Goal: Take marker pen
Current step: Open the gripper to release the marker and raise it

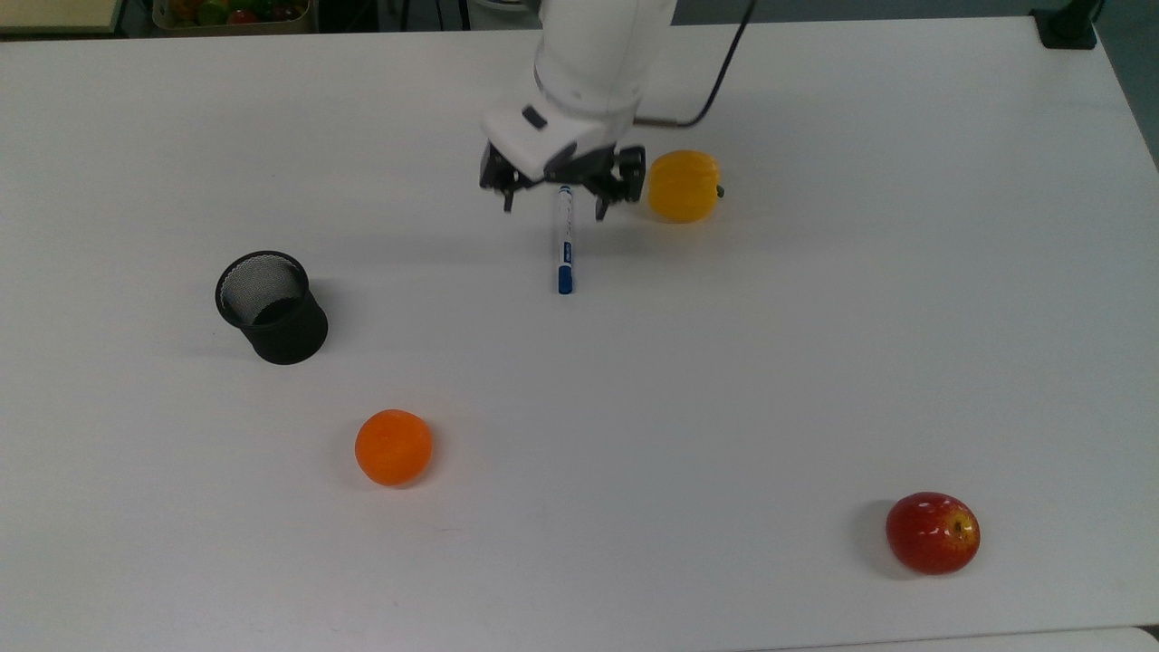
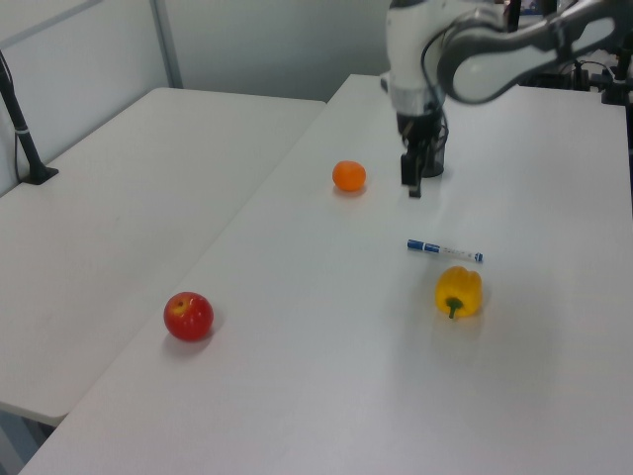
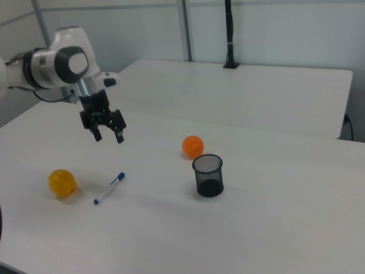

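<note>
The marker pen (image 1: 565, 244) lies flat on the white table, white barrel with its blue cap toward the top view's bottom. It also shows beside the yellow pepper in the left view (image 2: 444, 251) and the right view (image 3: 109, 188). My gripper (image 1: 553, 210) hangs open well above the pen's far end, nothing between its fingers. It is high over the table in the right view (image 3: 109, 137) and the left view (image 2: 412, 185). Gripper and pen are apart.
A yellow pepper (image 1: 684, 186) sits just to the top view's right of the gripper. A black mesh cup (image 1: 272, 308) stands at the top view's left, an orange (image 1: 393, 446) below it, and a red apple (image 1: 933, 532) at the lower right.
</note>
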You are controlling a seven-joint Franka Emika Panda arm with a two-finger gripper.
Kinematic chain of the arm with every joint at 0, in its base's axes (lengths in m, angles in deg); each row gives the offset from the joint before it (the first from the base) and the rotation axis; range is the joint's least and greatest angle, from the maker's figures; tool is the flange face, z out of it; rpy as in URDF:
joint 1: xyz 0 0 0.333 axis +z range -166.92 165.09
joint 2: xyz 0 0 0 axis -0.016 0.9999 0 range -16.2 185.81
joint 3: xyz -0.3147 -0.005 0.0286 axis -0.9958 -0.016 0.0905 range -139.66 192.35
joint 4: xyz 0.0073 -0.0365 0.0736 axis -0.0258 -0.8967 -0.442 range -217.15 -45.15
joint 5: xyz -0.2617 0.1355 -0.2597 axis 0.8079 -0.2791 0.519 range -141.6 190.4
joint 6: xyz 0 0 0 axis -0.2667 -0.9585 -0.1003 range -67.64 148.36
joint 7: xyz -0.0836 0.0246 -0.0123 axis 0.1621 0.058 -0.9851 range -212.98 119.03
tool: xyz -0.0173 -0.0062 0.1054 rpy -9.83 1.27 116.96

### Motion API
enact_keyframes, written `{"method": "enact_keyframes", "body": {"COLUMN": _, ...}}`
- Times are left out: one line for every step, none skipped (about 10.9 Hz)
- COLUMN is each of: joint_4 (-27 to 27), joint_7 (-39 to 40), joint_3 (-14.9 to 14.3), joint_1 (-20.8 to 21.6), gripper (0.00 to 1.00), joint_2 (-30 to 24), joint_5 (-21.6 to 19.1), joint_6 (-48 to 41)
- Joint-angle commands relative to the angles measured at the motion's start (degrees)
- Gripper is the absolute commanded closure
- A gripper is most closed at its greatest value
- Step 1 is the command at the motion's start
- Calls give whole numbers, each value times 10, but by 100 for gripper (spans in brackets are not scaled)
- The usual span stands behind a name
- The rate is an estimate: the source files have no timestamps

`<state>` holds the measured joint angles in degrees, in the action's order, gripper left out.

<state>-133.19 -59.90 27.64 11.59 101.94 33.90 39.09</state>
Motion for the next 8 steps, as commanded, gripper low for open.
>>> {"method": "enact_keyframes", "body": {"joint_4": -23, "joint_7": 65, "joint_3": -2, "joint_1": -29, "gripper": 0, "joint_2": -90, "joint_5": -11, "joint_6": -75}}
{"method": "enact_keyframes", "body": {"joint_4": -23, "joint_7": 74, "joint_3": -2, "joint_1": -43, "gripper": 0, "joint_2": -110, "joint_5": -30, "joint_6": -86}}
{"method": "enact_keyframes", "body": {"joint_4": -23, "joint_7": 95, "joint_3": -2, "joint_1": -59, "gripper": 0, "joint_2": -129, "joint_5": -48, "joint_6": -101}}
{"method": "enact_keyframes", "body": {"joint_4": -23, "joint_7": 115, "joint_3": -2, "joint_1": -68, "gripper": 0, "joint_2": -147, "joint_5": -54, "joint_6": -123}}
{"method": "enact_keyframes", "body": {"joint_4": -23, "joint_7": 121, "joint_3": -4, "joint_1": -74, "gripper": 0, "joint_2": -161, "joint_5": -54, "joint_6": -138}}
{"method": "enact_keyframes", "body": {"joint_4": -23, "joint_7": 121, "joint_3": -6, "joint_1": -78, "gripper": 0, "joint_2": -165, "joint_5": -54, "joint_6": -141}}
{"method": "enact_keyframes", "body": {"joint_4": -19, "joint_7": 121, "joint_3": -6, "joint_1": -81, "gripper": 0, "joint_2": -165, "joint_5": -54, "joint_6": -142}}
{"method": "enact_keyframes", "body": {"joint_4": -18, "joint_7": 118, "joint_3": -8, "joint_1": -81, "gripper": 0, "joint_2": -165, "joint_5": -54, "joint_6": -143}}
